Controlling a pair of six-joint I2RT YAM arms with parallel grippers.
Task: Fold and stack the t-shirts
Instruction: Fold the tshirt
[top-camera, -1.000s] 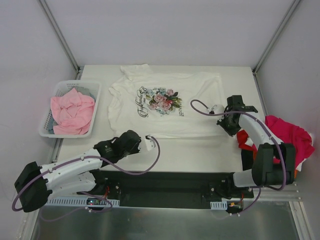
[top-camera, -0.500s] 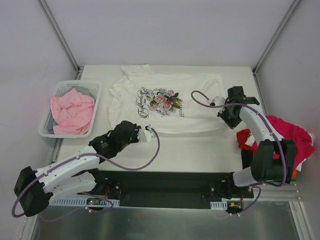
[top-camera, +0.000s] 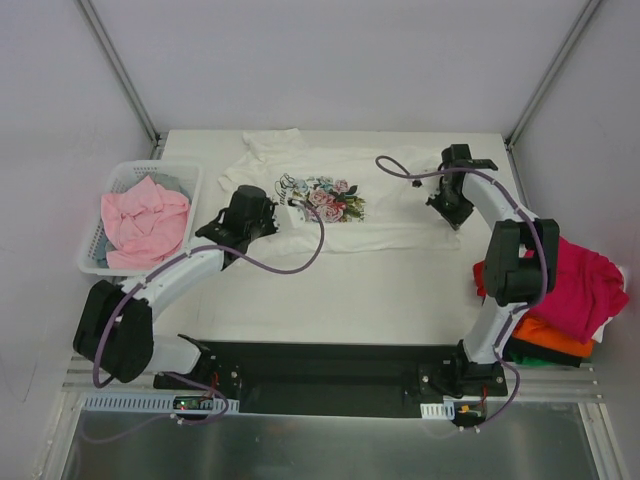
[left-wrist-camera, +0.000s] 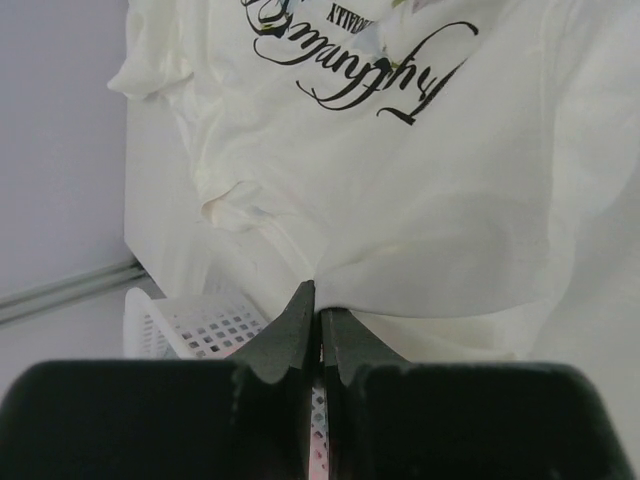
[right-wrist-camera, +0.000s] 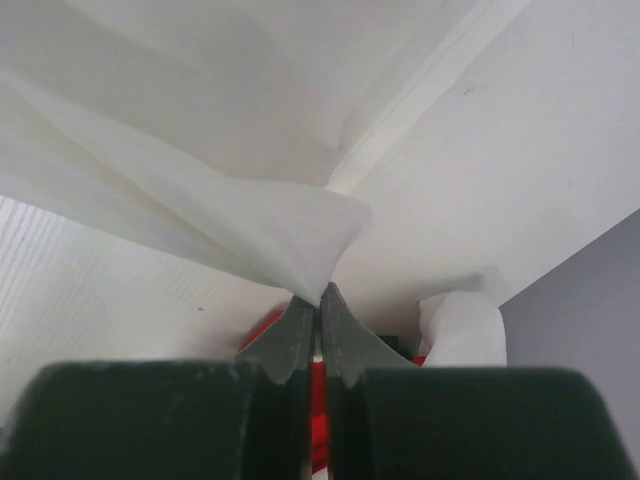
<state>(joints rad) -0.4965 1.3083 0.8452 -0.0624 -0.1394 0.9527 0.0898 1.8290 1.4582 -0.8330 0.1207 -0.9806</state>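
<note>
Two corners: pinched to fold near side toward 12 o'clock.
Left gripper (left-wrist-camera: 318, 300): clamped on white floral t-shirt (top-camera: 400, 205), 9 o'clock edge.
Right gripper (right-wrist-camera: 320, 296): clamped likewise, 3 o'clock edge.

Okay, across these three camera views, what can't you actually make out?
Top view: what lies under the pale pink tee in the basket; the tee covers it.
Top view: how many tees the pile at the right holds; the right arm hides part.
Left wrist view: the lettering on the white tee, cut off by the top edge.
Right wrist view: what the red patch is; the right gripper hides most.
</note>
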